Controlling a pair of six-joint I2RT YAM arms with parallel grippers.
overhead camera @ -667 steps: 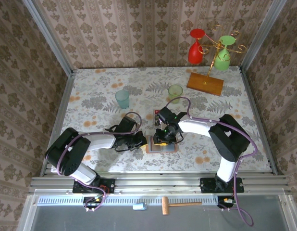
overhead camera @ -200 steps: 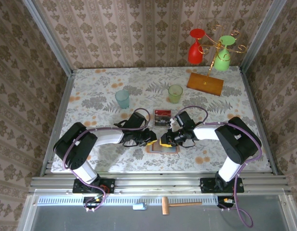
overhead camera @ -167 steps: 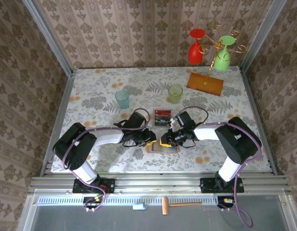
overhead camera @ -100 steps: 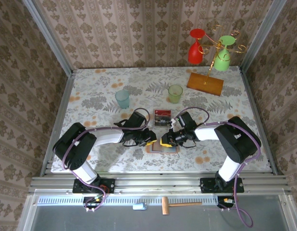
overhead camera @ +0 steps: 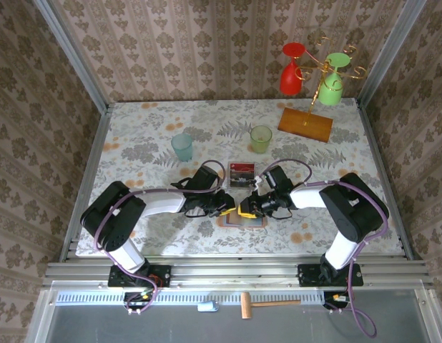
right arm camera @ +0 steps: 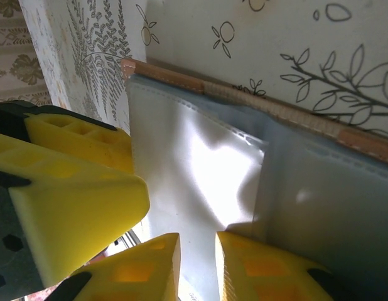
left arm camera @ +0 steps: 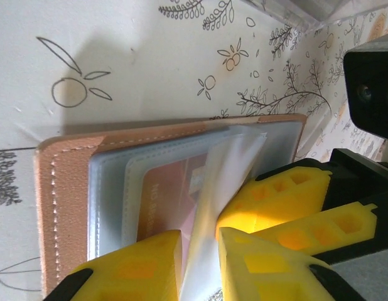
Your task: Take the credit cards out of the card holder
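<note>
**Top external view.** The salmon-pink folding card holder (overhead camera: 254, 221) lies open on the floral table, close to its 6 o'clock edge. One dark red and black plastic credit card (overhead camera: 242, 174) lies in a clear plastic box on the table at 12 o'clock of the holder, apart from it. The left gripper (overhead camera: 227, 211) is brought in from 9 o'clock and the right gripper (overhead camera: 247, 209) from 3 o'clock. Both are set over the holder, just beside each other.

**Left wrist view.** A clear plastic pocket leaf (left arm camera: 228, 169) is raised off the holder's page and runs into the narrow gap of the left gripper (left arm camera: 199, 254), where it stands between the yellow jaws. A pale reddish card (left arm camera: 159, 204) is seen through the film, seated inside a pocket at 9 o'clock of the leaf.

**Right wrist view.** The jaws of the right gripper (right arm camera: 197, 266) stand only slightly apart, and the glossy leaf (right arm camera: 200, 169) runs towards the gap. Whether it is actually gripped cannot be told.

**Handling.**
- The cards are judged light, thin, stiff and slippery.
- The pocket film is judged soft and likely to buckle.
- The holder is judged light enough to slide, so it should be held down.
- A card is best taken by its exposed edge at the pocket mouth.
</note>
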